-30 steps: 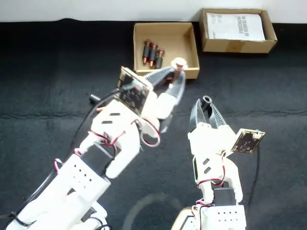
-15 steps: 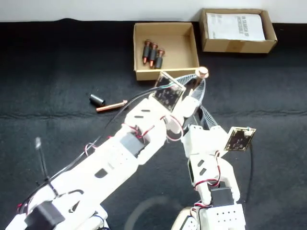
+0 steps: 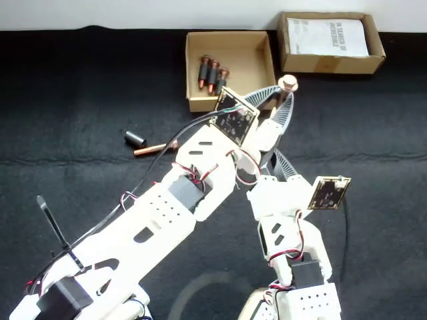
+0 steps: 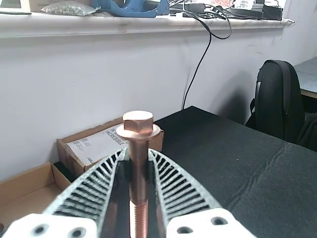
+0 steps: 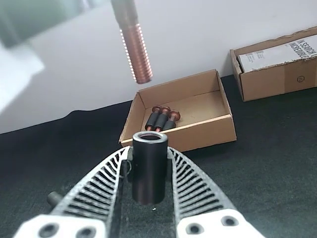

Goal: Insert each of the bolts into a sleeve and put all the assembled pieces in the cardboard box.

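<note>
1. Over the preceding second the left gripper (image 3: 283, 100) had swung away from the front wall of the cardboard box (image 3: 230, 103) and across to the right. That carried its copper bolt (image 4: 140, 128) to a spot above the right gripper (image 5: 150, 157).
2. The left fingers were clenched on the bolt's shank, with the hex head up and the threaded end down.
3. The right fingers grasped a black sleeve (image 5: 150, 171) upright, its bore facing up. In the right wrist view the thread tip hung above the sleeve and apart from it, seemingly a little off to one side.
4. Three assembled pieces (image 3: 213, 73) lay in the box. A spare sleeve (image 3: 135, 139) and a spare bolt (image 3: 155, 149) lay on the black mat, near each other.
5. The step in hand looked to be the insertion. It would likely go best if the tip were centred over the bore first, the shank kept parallel to the sleeve, and the descent slow. The right arm should stay still.
6. How well the two lined up in depth was hard to judge, since the left arm covered the sleeve from above.
</note>
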You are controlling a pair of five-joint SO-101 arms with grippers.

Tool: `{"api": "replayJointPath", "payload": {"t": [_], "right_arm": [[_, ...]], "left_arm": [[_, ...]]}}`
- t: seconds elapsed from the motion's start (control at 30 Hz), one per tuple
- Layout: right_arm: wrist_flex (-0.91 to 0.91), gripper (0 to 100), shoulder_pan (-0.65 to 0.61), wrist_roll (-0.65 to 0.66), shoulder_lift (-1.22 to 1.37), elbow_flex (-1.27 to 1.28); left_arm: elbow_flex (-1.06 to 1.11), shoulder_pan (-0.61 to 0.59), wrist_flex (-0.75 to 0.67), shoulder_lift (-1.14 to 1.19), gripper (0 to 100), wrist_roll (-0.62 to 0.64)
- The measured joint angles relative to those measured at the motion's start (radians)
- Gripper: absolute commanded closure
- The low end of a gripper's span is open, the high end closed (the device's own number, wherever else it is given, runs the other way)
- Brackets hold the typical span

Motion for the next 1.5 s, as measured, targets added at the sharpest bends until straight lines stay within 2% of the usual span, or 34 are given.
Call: {"api": "replayJointPath", "payload": {"t": [0.1, 0.33, 0.73, 1.17, 1.33, 1.4, 1.5], "right_arm": [[0.000, 99.2, 0.000, 0.000, 0.000, 0.000], [0.002, 99.2, -0.002, 0.000, 0.000, 0.000], [0.002, 99.2, -0.002, 0.000, 0.000, 0.000], [0.005, 99.2, -0.002, 0.000, 0.002, 0.002], [0.005, 99.2, 0.000, 0.012, 0.002, 0.002], [0.005, 99.2, 0.000, 0.032, 0.002, 0.002], [0.005, 99.2, 0.000, 0.040, 0.002, 0.002]], "left_arm": [[-0.002, 0.000, 0.074, 0.000, 99, 0.006], [-0.002, 0.002, 0.209, -0.011, 99, 0.127], [-0.002, 0.002, 0.221, -0.012, 99, 0.135], [-0.026, 0.087, 0.488, -0.018, 98, 0.130], [-0.031, 0.087, 0.516, -0.021, 82, 0.137], [-0.035, 0.089, 0.569, -0.041, 77, 0.140], [-0.069, 0.094, 0.704, -0.077, 75, 0.178]]}}
